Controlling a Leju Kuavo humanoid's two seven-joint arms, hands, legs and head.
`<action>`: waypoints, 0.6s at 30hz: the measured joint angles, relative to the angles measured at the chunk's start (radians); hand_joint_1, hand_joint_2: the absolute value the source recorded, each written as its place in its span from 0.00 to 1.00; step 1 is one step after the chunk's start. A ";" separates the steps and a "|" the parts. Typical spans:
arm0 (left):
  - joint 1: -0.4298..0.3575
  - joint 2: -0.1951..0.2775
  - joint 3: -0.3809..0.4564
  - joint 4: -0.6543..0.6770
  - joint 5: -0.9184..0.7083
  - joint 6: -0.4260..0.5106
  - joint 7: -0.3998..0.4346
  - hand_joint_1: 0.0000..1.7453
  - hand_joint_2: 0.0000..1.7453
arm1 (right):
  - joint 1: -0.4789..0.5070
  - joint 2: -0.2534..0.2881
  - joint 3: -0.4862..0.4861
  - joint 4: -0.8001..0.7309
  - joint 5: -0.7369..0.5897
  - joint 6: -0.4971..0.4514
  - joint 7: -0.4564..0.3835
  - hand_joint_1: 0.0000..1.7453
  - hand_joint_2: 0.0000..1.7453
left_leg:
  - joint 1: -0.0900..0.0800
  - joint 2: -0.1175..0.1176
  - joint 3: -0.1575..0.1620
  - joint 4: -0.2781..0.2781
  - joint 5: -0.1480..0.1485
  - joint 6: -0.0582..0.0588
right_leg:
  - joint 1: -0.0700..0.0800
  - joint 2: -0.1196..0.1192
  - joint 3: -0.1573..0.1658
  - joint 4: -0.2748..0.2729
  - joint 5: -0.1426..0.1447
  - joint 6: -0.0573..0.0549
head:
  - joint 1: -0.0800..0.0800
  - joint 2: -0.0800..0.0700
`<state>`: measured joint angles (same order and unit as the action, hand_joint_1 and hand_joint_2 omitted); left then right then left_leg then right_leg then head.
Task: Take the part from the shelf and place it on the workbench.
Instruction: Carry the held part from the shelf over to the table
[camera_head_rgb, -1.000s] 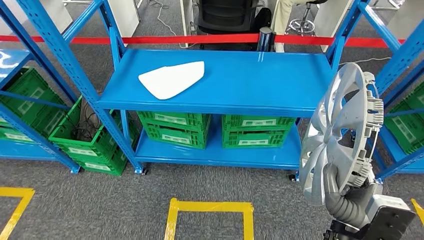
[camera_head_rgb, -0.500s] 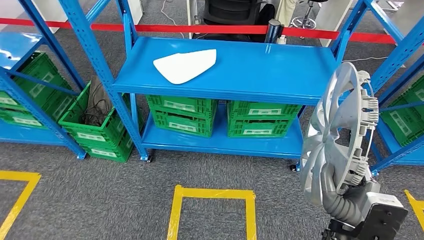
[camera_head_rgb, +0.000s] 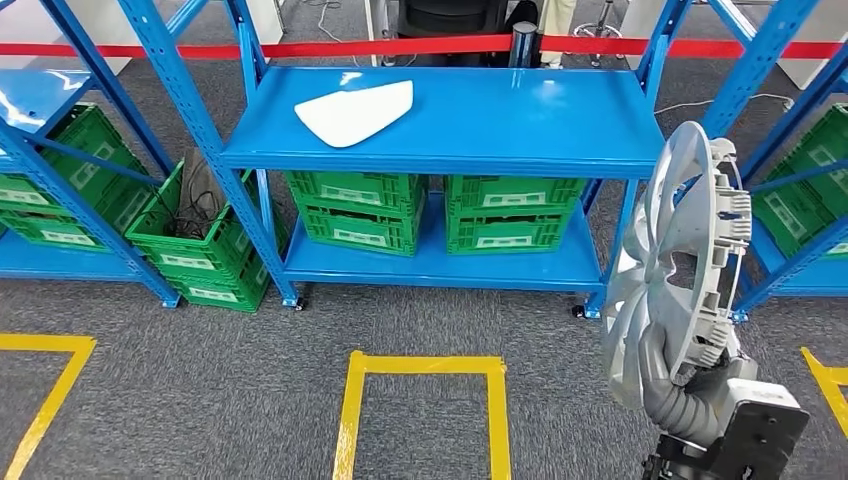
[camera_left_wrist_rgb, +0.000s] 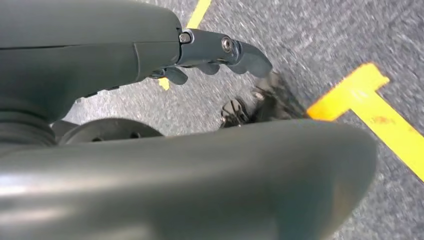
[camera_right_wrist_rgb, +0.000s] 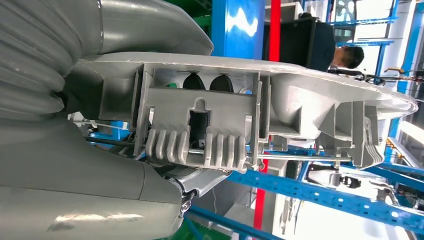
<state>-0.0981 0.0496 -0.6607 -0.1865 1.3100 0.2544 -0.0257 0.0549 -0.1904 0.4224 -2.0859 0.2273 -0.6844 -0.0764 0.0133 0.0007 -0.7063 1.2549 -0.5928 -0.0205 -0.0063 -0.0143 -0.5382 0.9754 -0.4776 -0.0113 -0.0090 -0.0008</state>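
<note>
the right hand (camera_head_rgb: 672, 372) is clamped on the lower rim of a silver wheel cover (camera_head_rgb: 680, 265), held upright on edge in front of the blue metal shelf (camera_head_rgb: 520, 130); the left hand (camera_left_wrist_rgb: 220, 52) hangs over grey carpet with fingers curled, holding nothing. the thin, ribbed plastic disc could twist or slip from this low edge grip, or clip a shelf post while being carried.
</note>
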 joint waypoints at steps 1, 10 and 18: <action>0.000 0.000 0.000 0.000 0.000 0.000 0.000 0.00 0.00 | 0.000 0.000 0.000 0.000 0.001 0.000 0.000 1.00 1.00 | 0.000 0.000 0.007 0.028 0.003 -0.001 | 0.001 0.001 -0.012 0.002 0.012 0.001 | -0.004 0.000; -0.002 0.004 0.000 0.000 0.018 -0.006 0.000 0.00 0.00 | -0.002 0.000 0.000 -0.005 0.004 0.000 0.001 1.00 1.00 | -0.011 0.000 0.233 -0.295 0.075 0.037 | -0.003 0.000 -0.095 0.023 0.077 0.039 | -0.038 0.000; -0.002 0.002 0.000 0.000 0.019 -0.008 0.009 0.00 0.00 | -0.008 -0.006 0.004 -0.009 0.012 0.009 0.014 1.00 1.00 | -0.005 0.005 0.115 -0.269 0.150 0.056 | -0.014 0.008 -0.108 0.259 -0.063 0.064 | -0.021 0.000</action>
<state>-0.0997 0.0511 -0.6611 -0.1864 1.3290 0.2462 -0.0169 0.0469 -0.1963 0.4265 -2.0951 0.2393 -0.6758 -0.0623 0.0080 0.0055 -0.5917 0.9863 -0.4426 0.0357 -0.0206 -0.0065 -0.6465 1.2346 -0.5411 0.0524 -0.0295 -0.0008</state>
